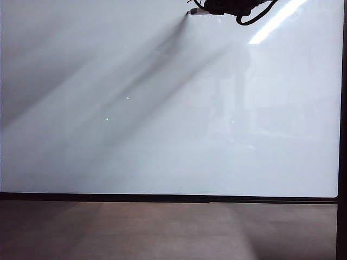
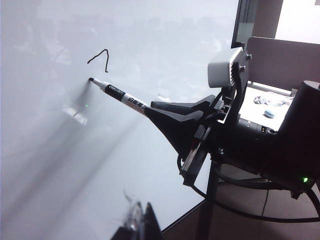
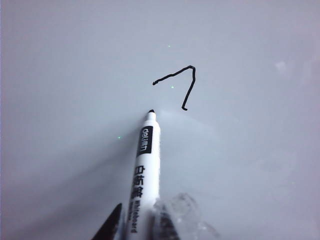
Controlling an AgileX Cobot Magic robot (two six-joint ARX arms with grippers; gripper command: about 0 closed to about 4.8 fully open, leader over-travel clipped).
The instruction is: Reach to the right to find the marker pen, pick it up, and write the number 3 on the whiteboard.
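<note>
Right gripper (image 2: 150, 111) clamped on the marker pen (image 3: 145, 165); pen tip at or just off the whiteboard (image 1: 162, 135), contact uncertain; gripper sits at the board's 1 o'clock edge in the exterior view. Partial stroke of the number 3 (image 3: 180, 82) lies at 1 o'clock from the tip, just beside it. Left gripper (image 2: 140, 222) barely in frame; its opening cannot be determined.

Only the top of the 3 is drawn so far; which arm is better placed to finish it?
Right. Its hand grips the marker pen, tip at the whiteboard beside the partial stroke. The left hand holds nothing and sits away from it.
</note>
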